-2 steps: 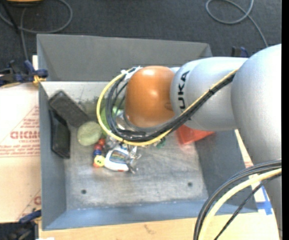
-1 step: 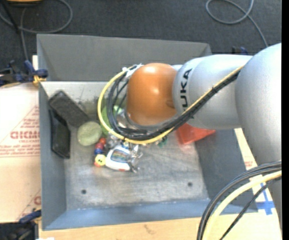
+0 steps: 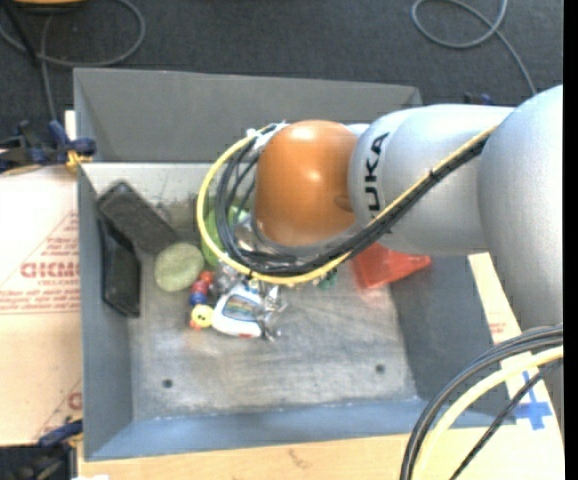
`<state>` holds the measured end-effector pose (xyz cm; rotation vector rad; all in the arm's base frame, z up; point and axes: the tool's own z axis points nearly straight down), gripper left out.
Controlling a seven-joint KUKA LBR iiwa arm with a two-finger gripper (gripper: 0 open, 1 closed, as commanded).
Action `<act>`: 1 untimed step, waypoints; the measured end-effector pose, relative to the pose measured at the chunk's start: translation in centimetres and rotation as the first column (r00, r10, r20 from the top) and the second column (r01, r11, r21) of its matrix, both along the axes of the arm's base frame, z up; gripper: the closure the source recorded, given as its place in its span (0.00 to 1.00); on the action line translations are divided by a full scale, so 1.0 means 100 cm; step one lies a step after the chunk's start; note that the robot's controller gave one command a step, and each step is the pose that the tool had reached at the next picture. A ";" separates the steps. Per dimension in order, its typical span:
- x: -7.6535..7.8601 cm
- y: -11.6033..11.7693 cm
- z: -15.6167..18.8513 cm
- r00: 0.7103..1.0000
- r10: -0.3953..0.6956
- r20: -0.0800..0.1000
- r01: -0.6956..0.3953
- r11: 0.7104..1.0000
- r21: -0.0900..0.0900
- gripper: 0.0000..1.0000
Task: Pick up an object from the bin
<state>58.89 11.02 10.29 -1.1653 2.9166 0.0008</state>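
End effector low over mid-bin; released or clenched, cannot tell. Just below it lies a small white-blue-yellow toy. Likely light, hard, slick plastic, so grip across its narrow middle. Farther left, green round lump; black block beyond.

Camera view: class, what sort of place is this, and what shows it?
Probably a robotics lab or test cell: a KUKA arm reaches into a grey metal bin of small loose things, and cables trail over the dark carpet.
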 end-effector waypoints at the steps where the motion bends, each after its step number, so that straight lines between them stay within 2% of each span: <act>1: -0.001 0.000 0.009 1.000 -0.001 -0.003 0.001 1.000 -0.001 1.00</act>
